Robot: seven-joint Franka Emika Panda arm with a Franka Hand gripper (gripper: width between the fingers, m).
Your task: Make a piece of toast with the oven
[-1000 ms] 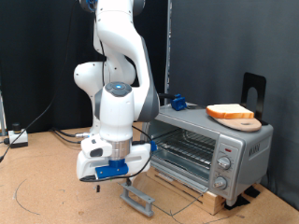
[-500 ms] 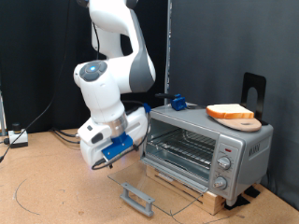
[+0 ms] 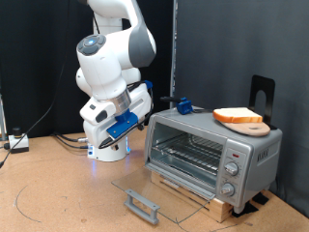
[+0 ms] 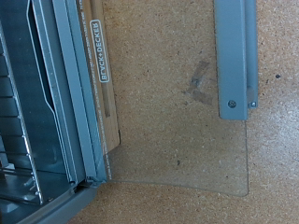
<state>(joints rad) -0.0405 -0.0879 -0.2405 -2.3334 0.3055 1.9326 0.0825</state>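
The oven (image 3: 212,155) is seen with its glass door (image 3: 159,193) dropped flat, the grey bar handle (image 3: 143,205) lying at the door's outer edge toward the exterior view's bottom. The wire rack (image 3: 188,153) inside is exposed. The piece of toast (image 3: 238,116) is found on the round wooden board (image 3: 247,125) on top of the oven, toward the exterior view's right. A small blue object (image 3: 182,105) is perched at the oven's back corner. The gripper (image 3: 99,150) is held raised at the exterior view's left of the oven, apart from the door; its fingers are spread. In the wrist view the glass door (image 4: 177,103) and handle (image 4: 234,56) are looked down on, and a label (image 4: 97,51) reading "BLACK+DECKER" is made out along the door's frame.
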